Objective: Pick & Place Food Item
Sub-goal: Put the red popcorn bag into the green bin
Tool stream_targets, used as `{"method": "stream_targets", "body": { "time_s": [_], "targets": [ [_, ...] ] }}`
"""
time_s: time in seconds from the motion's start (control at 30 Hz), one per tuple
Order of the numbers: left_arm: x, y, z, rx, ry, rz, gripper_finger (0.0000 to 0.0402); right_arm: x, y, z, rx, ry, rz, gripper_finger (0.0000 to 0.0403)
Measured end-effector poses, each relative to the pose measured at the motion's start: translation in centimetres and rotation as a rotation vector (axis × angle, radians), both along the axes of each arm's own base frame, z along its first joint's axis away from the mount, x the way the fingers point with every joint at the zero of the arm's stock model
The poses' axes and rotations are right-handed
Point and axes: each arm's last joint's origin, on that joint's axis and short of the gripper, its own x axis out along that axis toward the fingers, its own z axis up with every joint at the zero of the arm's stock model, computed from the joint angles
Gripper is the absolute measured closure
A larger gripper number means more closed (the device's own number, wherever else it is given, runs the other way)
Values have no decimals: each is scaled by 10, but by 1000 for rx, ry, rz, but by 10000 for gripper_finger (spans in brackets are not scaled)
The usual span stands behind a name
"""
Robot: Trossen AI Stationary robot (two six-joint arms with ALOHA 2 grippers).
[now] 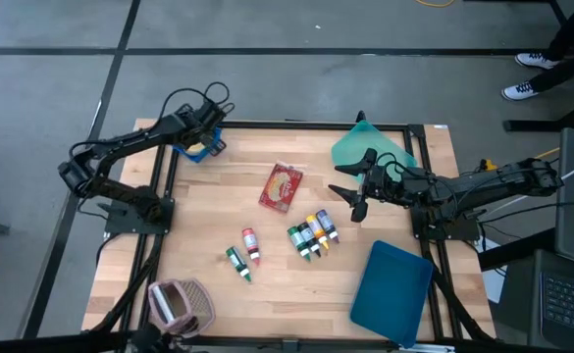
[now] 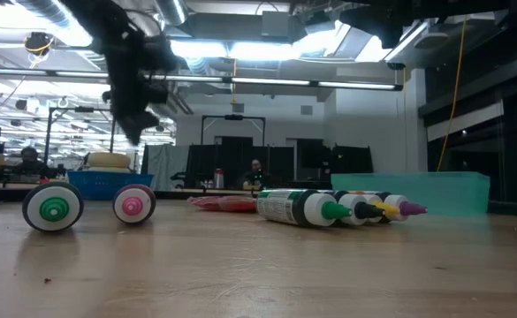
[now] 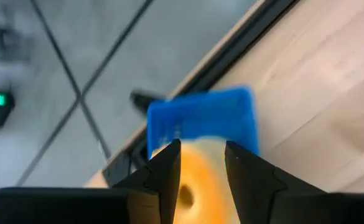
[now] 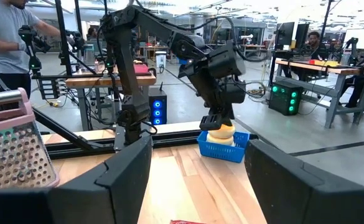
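Releasing the bun (image 3: 197, 180) into the basket (image 3: 203, 121), upper left of the high view: my left gripper's (image 3: 201, 163) fingers parted; I'd lift straight up, not dragging it.

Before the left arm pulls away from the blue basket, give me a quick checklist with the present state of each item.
1. Bun inside the blue basket: ok.
2. Left gripper has let go of the bun: cannot tell; its fingers straddle it.
3. Basket on the table, at its far left corner: ok.
4. Right gripper open, empty and away from the basket: ok.
5. Bottles and red packet clear of the left arm: ok.
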Motion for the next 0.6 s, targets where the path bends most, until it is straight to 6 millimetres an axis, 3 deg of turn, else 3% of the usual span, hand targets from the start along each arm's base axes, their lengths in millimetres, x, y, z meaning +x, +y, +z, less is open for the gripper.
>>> {"method": "stream_targets", "body": {
  "time_s": [0.33, 0.6],
  "targets": [
    [35, -51, 39, 179, -217, -311, 281, 0, 0, 0, -1, 0, 1, 149],
    [56, -108, 45, 155, -257, -549, 278, 0, 0, 0, -2, 0, 1, 149]
  ]
}}
